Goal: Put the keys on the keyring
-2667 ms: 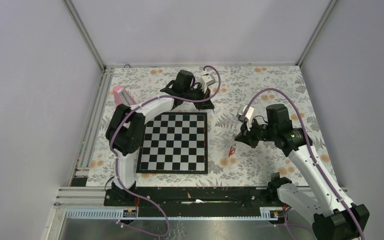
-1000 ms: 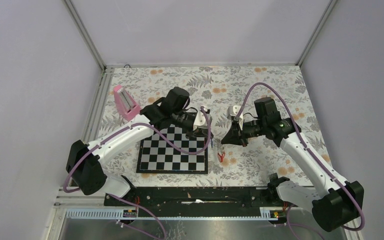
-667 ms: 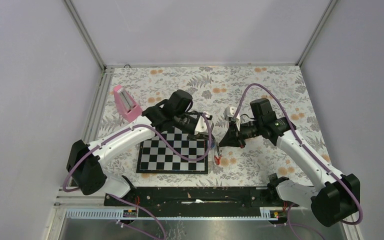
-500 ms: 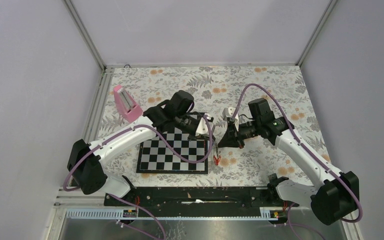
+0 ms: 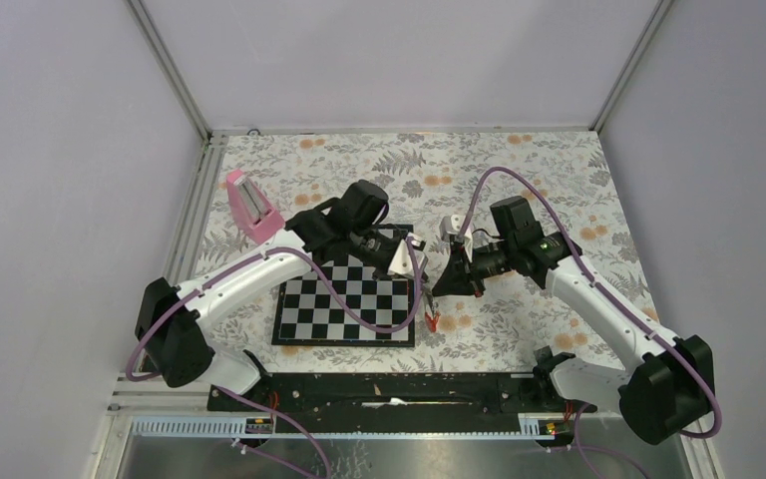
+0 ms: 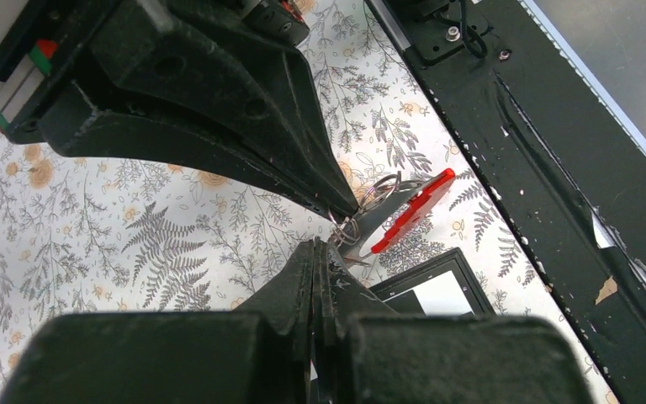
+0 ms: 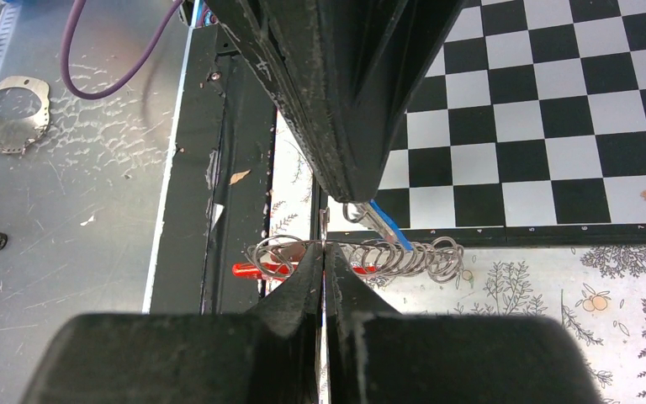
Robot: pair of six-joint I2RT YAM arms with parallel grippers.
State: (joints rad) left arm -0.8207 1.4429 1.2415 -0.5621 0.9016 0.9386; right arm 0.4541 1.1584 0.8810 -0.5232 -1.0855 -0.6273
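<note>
Both grippers meet in the air just off the chessboard's [image 5: 344,299] right edge. My right gripper [image 7: 324,249] is shut on the thin wire of the keyring [image 7: 399,257], whose coils spread out to the right of its tips. A red piece [image 6: 412,210] hangs under the ring [image 5: 433,321]; I cannot tell if it is the fob or a red key. My left gripper [image 6: 320,244] is shut, and in the right wrist view a key with a blue tag [image 7: 384,224] sticks out of its tips, touching the ring. The grippers' tips [image 5: 429,287] are nearly touching.
A pink wedge-shaped block [image 5: 249,205] stands at the back left, beside the left arm. The black base rail [image 5: 389,389] runs along the near edge. Floral cloth covers the table around the board.
Both arms have drawn together: the left gripper came nearer, the right gripper moved left carrying the ring with the red piece hanging. Both stayed shut.
</note>
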